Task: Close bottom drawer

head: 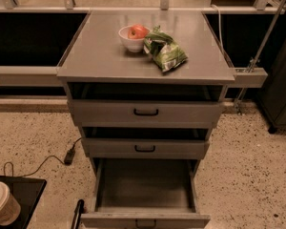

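Speckled floor surrounds a grey cabinet. The bottom drawer stands pulled out at the cabinet base, below the middle drawer. A bowl and a green bag rest on top. The gripper is out of view, so its state cannot be told.

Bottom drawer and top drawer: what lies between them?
In the camera view, only the middle drawer, slightly open, lies between the top drawer and the wide-open bottom drawer. The gripper is not in view.

gripper off-cam, no body vis.
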Robot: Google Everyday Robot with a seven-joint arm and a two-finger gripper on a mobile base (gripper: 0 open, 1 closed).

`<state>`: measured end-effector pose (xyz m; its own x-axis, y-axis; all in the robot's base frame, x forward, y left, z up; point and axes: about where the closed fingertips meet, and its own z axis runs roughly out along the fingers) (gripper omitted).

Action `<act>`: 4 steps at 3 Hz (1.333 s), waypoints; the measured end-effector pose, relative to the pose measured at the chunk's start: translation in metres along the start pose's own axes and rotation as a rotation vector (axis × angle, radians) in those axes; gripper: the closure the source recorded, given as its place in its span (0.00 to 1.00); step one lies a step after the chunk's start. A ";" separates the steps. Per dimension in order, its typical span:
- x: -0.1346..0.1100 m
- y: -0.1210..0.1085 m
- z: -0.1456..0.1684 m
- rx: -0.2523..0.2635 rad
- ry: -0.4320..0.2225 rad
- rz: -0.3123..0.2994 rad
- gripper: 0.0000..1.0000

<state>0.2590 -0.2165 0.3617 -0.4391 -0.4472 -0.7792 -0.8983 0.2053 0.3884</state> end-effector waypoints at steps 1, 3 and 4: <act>0.000 0.000 0.000 0.000 0.000 0.000 0.00; 0.044 -0.022 0.047 0.021 -0.071 -0.103 0.00; 0.077 -0.066 0.089 0.100 -0.146 -0.138 0.00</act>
<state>0.2833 -0.1869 0.2316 -0.3023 -0.3474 -0.8877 -0.9439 0.2389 0.2279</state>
